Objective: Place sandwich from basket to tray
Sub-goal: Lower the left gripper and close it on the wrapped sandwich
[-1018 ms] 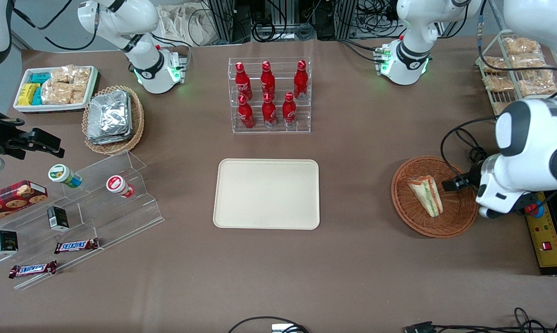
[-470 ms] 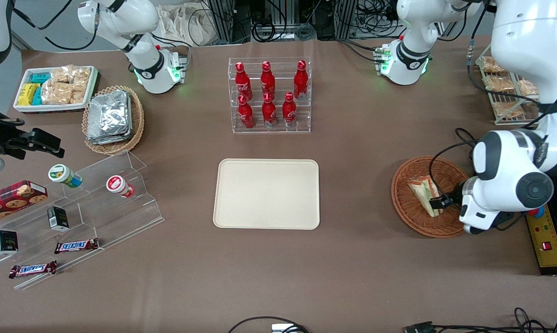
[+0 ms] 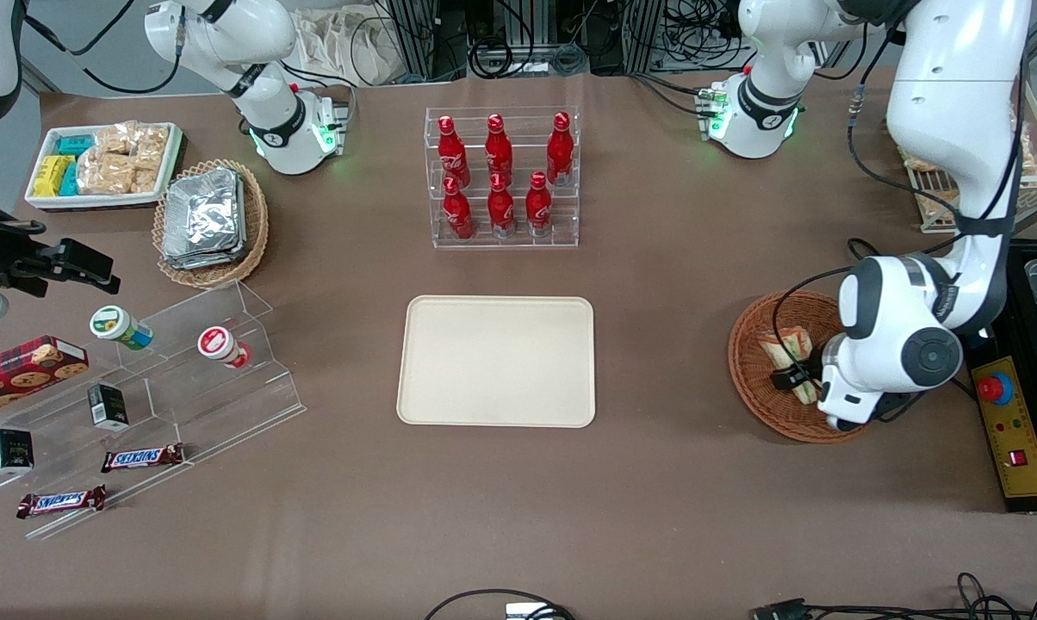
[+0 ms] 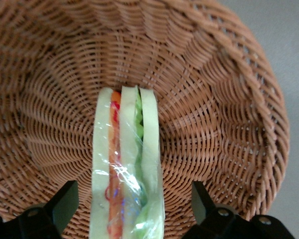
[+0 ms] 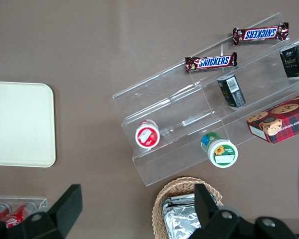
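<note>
The gripper hangs over the basket, jaws wide open either side of the sandwich, its long axis running between the fingers.

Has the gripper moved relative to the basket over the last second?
Yes. The gripper has come down over the basket, and now sits open astride the sandwich.
</note>
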`<move>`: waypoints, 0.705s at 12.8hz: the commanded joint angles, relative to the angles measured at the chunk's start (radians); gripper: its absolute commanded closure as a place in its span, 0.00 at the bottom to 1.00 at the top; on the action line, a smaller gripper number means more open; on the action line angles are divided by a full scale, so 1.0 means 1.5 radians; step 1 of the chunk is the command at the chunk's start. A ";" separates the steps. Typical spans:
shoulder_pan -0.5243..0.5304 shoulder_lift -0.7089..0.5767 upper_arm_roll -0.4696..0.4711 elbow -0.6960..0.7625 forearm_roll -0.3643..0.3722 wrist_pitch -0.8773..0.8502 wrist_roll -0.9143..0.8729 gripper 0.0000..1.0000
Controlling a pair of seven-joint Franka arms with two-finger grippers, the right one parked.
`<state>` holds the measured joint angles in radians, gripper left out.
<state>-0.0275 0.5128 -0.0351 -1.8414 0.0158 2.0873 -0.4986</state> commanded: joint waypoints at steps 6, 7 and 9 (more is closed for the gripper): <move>-0.012 -0.006 0.003 -0.004 -0.006 -0.050 -0.011 0.33; -0.010 -0.006 0.003 -0.004 -0.006 -0.055 -0.010 0.52; -0.007 -0.008 0.003 -0.004 -0.006 -0.057 -0.011 0.73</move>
<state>-0.0376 0.5177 -0.0342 -1.8423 0.0156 2.0213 -0.5028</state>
